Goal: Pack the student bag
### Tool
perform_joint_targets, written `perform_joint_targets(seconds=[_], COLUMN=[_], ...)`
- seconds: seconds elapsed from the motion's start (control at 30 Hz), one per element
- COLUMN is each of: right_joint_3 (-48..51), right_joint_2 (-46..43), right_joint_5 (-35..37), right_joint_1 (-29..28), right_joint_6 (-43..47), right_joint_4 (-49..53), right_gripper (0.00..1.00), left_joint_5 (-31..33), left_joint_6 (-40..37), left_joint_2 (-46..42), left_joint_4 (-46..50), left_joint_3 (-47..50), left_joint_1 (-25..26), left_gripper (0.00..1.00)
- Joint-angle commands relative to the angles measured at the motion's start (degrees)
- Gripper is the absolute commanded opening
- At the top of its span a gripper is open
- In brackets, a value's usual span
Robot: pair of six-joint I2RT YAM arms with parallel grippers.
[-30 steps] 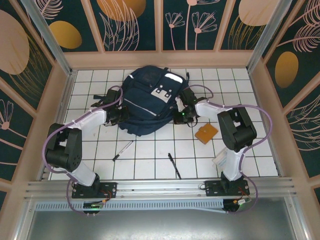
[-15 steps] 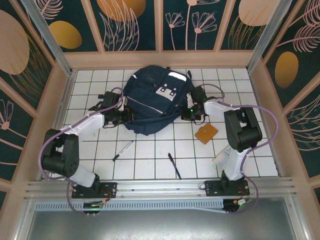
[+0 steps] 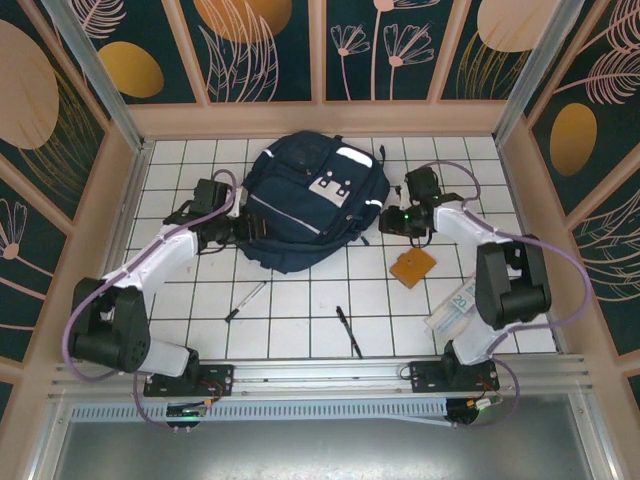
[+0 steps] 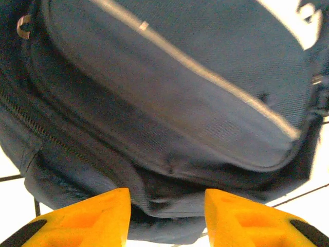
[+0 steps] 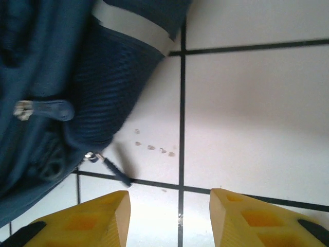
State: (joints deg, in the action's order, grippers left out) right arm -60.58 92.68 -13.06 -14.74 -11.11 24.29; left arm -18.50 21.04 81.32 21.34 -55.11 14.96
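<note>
The white tiled tabletop with dark grid lines carries a navy backpack toward its far side. Nearer lie a grey pen, a black pen, a brown square pad and a white packet.

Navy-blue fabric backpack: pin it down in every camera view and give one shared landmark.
Top external: the navy-blue fabric backpack lies at the far middle of the white tiled table.
Left wrist: across the upper and middle frame, above the yellow fingers.
Right wrist: along the left side.
Shared landmark: that table's white tiles with dark grid lines.
</note>
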Motion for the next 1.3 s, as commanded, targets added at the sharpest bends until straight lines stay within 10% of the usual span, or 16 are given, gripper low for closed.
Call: perform_joint_targets(seconds=[0.0,0.4,0.5,1.07,1.27], right_joint_3=[3.36,6.82,8.3,7.58,3.01], right_joint_2=[-7.62,-22.46,-23.05,-12.44,-2.39], right_joint_5=[3.56,30.08,36.11,-5.54,-10.92], right_joint_1=[-0.94,-0.3,0.63,2.89,1.42], right_joint_6=[2.53,-3.31,-3.97,2.42,6.68], right_joint_4=[-4.57,-14.36,-13.78,-14.92,-16.56], right_gripper=[0.46,0.65,0.99,0.76,0.71], left_joint_5=[-3.82,14.46,18.21,24.73,24.21], left_joint_6=[-2.91,-22.46,-24.98,-10.82,-9.7], left_joint_2=[-3.32,13.0,20.58,36.86,38.77], left_joint_4=[1.0,4.41,7.05,5.37,7.34], left_joint_3=[-4.43,-20.66,-25.02,-31.58,-35.43], left_joint_1=[1.03,18.3,20.32,24.32,24.32], left_gripper=[0.46,0.61,0.63,0.64,0.19])
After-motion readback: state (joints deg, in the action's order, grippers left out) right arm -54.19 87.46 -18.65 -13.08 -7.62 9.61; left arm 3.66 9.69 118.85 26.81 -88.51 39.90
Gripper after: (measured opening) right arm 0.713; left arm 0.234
